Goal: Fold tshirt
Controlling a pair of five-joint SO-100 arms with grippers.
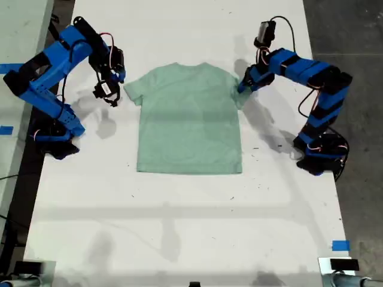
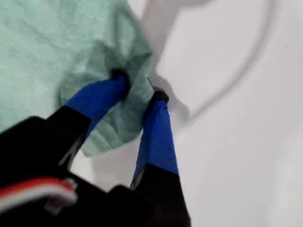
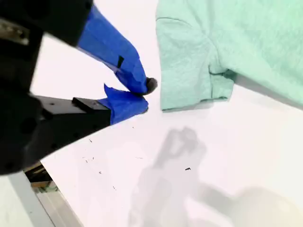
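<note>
Tshirt (image 1: 189, 119): pale mint-green, spread flat in the middle of the white desk (image 1: 179, 227), collar away from the exterior camera. My first hand (image 2: 138, 87): on the exterior view's right, fingers parted, straddling a bunched sleeve edge, cloth between them. My second hand (image 3: 144, 94): on the exterior view's left, fingers drawn together, holding nothing, just beside the other sleeve.
</note>
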